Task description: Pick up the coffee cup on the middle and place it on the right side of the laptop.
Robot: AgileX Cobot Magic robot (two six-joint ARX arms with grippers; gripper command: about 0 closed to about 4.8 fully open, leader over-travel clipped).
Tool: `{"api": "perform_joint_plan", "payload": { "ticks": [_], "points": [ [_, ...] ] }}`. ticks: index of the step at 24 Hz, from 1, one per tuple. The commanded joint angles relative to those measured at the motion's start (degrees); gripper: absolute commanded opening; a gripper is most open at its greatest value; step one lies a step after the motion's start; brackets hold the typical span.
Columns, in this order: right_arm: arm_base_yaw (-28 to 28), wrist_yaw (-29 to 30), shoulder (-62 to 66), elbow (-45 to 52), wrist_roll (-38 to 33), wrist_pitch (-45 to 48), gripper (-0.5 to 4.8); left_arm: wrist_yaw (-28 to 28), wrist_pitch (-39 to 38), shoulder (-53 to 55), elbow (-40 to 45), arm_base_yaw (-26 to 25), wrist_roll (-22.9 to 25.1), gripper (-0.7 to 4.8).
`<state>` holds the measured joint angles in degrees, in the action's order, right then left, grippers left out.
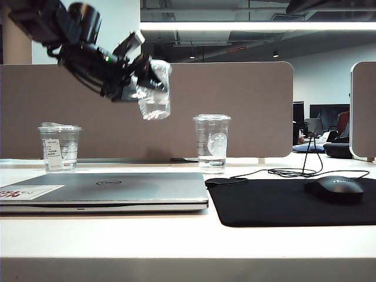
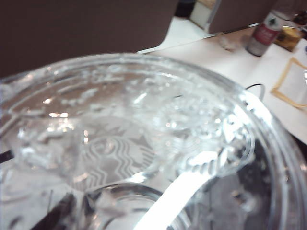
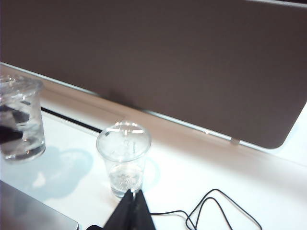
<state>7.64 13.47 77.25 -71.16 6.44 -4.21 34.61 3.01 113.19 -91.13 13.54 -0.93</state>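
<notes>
**Clear plastic coffee cup (image 1: pixel 155 88) held aloft in the left gripper (image 1: pixel 145 81)**

Item 1. Coffee cup: lidded and transparent, off the table and tilted, with its base hanging lower than its lid. In the exterior view it sits high and left of centre, in front of the brown partition (image 1: pixel 247 106) and above the laptop (image 1: pixel 106 188). In the left wrist view its lid and wall fill the picture, with a white round logo showing through the plastic.

Item 2. Left gripper: black fingers clamped on the coffee cup near its lid end, at the end of the arm that comes in from the upper left of the exterior view.

Item 3. Right gripper (image 3: pixel 132 213): only its dark tips show, in its own wrist view. They are drawn together with nothing between them, just in front of the tall cup (image 3: pixel 123 153).

Item 4. Laptop: silver-grey, lid closed, lying flat on the white table (image 1: pixel 176 235), with a white-and-red sticker at its near left corner.

Item 5. Tall cup: clear and upright, bearing a round logo, standing behind the gap between the laptop and the black mouse mat (image 1: pixel 276 205).

Item 6. Short labelled cup (image 1: pixel 59 147): clear and upright, standing behind the laptop's left end.

Item 7. Mouse (image 1: pixel 333 189): black, on the right part of the mouse mat. A black cable (image 1: pixel 294 172) loops on the table behind it.
</notes>
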Motion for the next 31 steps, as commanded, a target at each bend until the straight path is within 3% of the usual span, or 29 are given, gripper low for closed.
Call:
{"api": "perform_joint_plan", "payload": {
  "ticks": [1, 7, 13, 17, 22, 27, 30, 31],
  "points": [
    [0.0, -1.6, -1.4, -0.3, 1.7, 0.3, -0.06, 1.8, -1.3, -2.8, -0.1, 3.0, 1.2, 3.04],
    [0.0, -2.3, -3.7, -0.3, 2.9, -0.7, -0.06, -1.7, -2.5, -4.9, 0.0, 10.3, 5.4, 3.05],
    [0.0, -7.8, -7.3, -0.3, 6.0, -2.1, -0.06, -8.9, -1.4, -4.7, 3.0, 18.3, 6.7, 3.09],
    [0.0, -11.0, -9.7, -0.3, 6.0, -3.6, -0.05, -18.2, 11.2, -3.2, 12.7, 25.5, 5.0, 3.30],
    [0.1, -11.0, -10.4, -0.3, 6.0, -5.5, -0.05, -19.6, 17.0, 2.8, 14.7, 26.6, -1.4, 3.44],
    [0.1, -11.0, -10.8, -0.3, 6.0, -5.9, -0.05, -21.5, 18.1, 5.8, 14.7, 26.6, -1.5, 3.61],
    [0.1, -11.0, -10.8, -0.3, 6.0, -5.9, -0.05, -21.3, 17.9, 6.8, 14.7, 27.0, -1.6, 4.15],
    [0.1, -11.0, -10.8, -0.3, 6.0, -5.9, -0.05, -21.3, 17.7, 6.9, 14.7, 27.2, -1.7, 4.55]
  ]
}}
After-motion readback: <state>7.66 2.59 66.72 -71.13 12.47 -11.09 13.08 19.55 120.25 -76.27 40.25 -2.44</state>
